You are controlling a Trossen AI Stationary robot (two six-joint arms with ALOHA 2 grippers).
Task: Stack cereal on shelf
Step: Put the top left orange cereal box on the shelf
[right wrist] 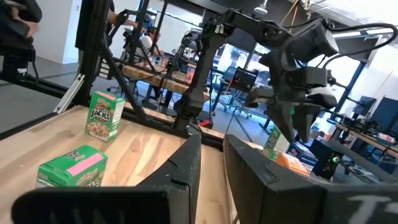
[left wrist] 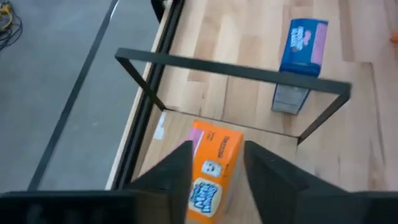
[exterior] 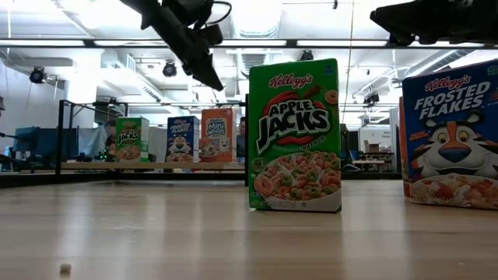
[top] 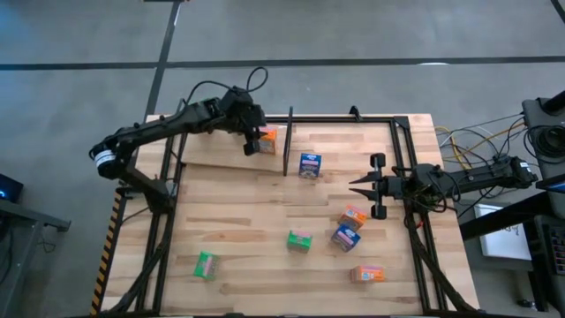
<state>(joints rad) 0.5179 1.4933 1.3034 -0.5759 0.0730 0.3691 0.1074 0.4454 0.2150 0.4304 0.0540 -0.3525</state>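
- The counter [top: 265, 230] carries the shelf [top: 344, 146] along its far edge, with a black divider rod [top: 287, 141] standing upright on it.
- The left arm reaches over the shelf; the left claw [top: 253, 141] is at an orange cereal box [left wrist: 211, 171] that stands on the shelf plank just left of the divider.
- In the left wrist view the fingers [left wrist: 171, 177] flank the orange box on both sides with slim gaps showing, so the claw reads as released or releasing. Judgement: the placing step for this box is ending.
- A blue box [top: 310, 165] stands just right of the divider.
- The right arm waits at the counter's right side; the right claw [top: 360, 186] has its fingers close together and holds nothing.
- Loose boxes on the counter: two green [top: 299, 240], [top: 206, 265], one blue [top: 345, 237], two orange [top: 355, 216], [top: 368, 274].
- Next move, as a judgement: lift the left claw straight up clear of the orange box, then fetch a loose box.
- Only seven boxes show from above. The low view shows a green box [exterior: 132, 140] standing with two others at the far edge, which the left arm may cover from above.
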